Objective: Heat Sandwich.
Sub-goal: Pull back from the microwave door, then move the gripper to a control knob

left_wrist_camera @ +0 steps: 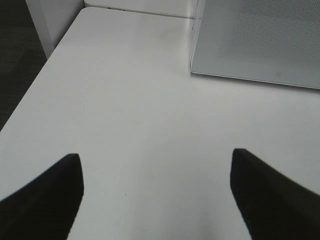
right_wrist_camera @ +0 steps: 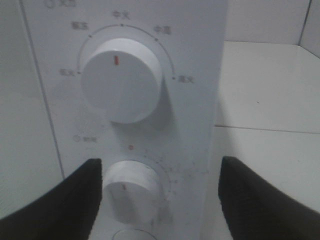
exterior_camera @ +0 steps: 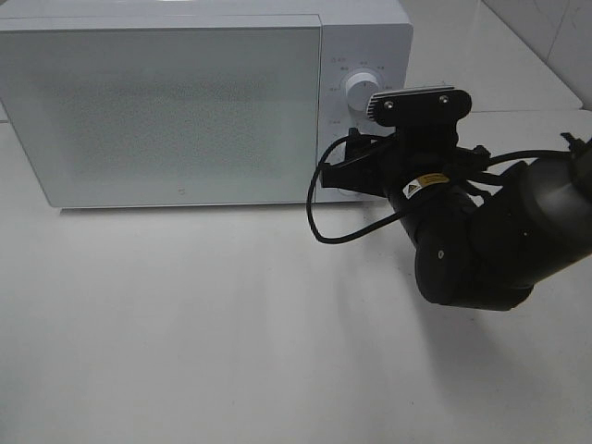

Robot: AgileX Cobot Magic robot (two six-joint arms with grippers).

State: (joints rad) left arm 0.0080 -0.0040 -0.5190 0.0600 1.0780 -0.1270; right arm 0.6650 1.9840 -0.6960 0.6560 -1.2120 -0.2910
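two arms, one microwave (exterior_camera: 185, 11), and here's how it stands. from the high camera the microwave sits at 11 o'clock on the white table (exterior_camera: 185, 333), its door (exterior_camera: 166, 111) closed and the control panel (exterior_camera: 365, 129) down its 3 o'clock side. the right arm (exterior_camera: 481, 231) reaches in from 3 o'clock and points the right gripper (right_wrist_camera: 160, 161) straight at that panel. on the wrist view its jaws are spread wide, grasping nothing, and the two dark fingers (right_wrist_camera: 65, 200) straddle the lower dial (right_wrist_camera: 132, 192). one finger sits just beside the dial's edge, and i cannot tell whether it touches. the other hangs out past the panel's edge, apart from the dial. the upper dial (right_wrist_camera: 120, 80) shows its red mark (right_wrist_camera: 116, 60) at about 12 o'clock. over to the left gripper (left_wrist_camera: 156, 155): released too, jaws wide, only bare table between them, with the microwave's front corner near. the sandwich? it shows in none of the three views, so where it lies i cannot tell.
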